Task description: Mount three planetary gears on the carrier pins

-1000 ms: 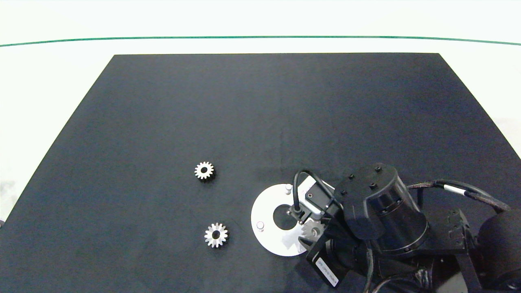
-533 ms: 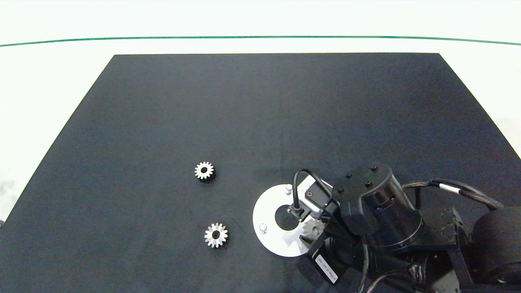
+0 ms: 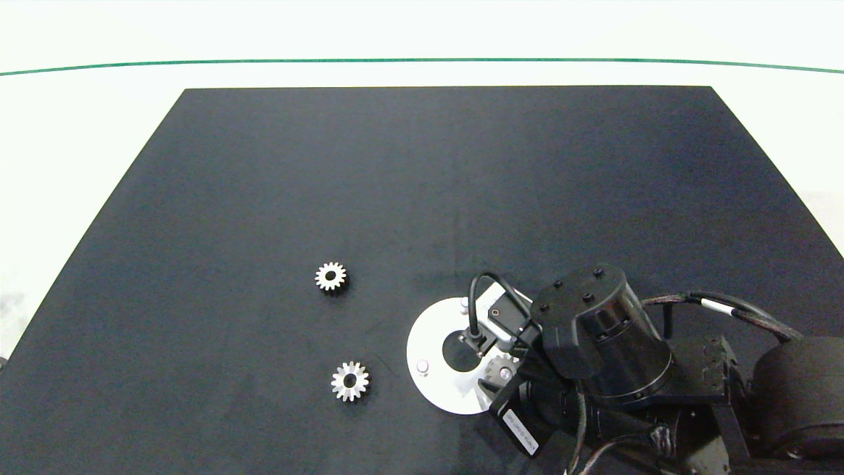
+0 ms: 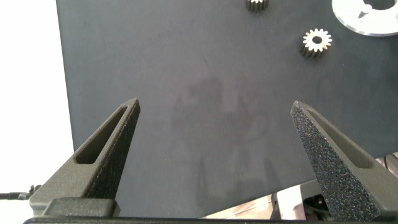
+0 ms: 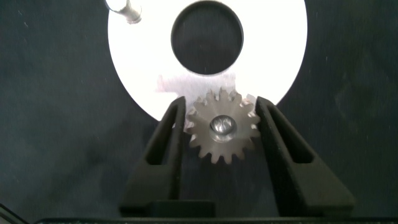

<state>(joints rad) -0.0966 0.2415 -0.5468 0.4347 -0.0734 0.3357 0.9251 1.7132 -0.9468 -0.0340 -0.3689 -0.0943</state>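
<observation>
**Right wrist view: gear sitting on a carrier pin between the fingers**

The right gripper point(image 5: 222, 134) is hovering at the near rim of the white disc point(image 5: 273, 43), its two fingers flanking one planetary gear point(image 5: 222, 132) — close on either side, though whether they are actually pressing the teeth cannot be told. A carrier pin point(image 5: 222, 126) is showing through the gear's centre hole, so the gear is sitting on it. Beyond the fingertips lies the disc's large centre hole, and past that another pin point(image 5: 123, 9) is standing bare.

In the head view, the right gripper point(image 3: 496, 369) is working at the disc's point(image 3: 428, 330) near-right edge. Two more gears point(image 3: 330, 276) point(image 3: 350, 380) are lying flat on the black desk point(image 3: 264, 185), well apart from it.

The left gripper point(image 4: 214, 127) is hanging wide open over bare desk — holding nothing.
</observation>
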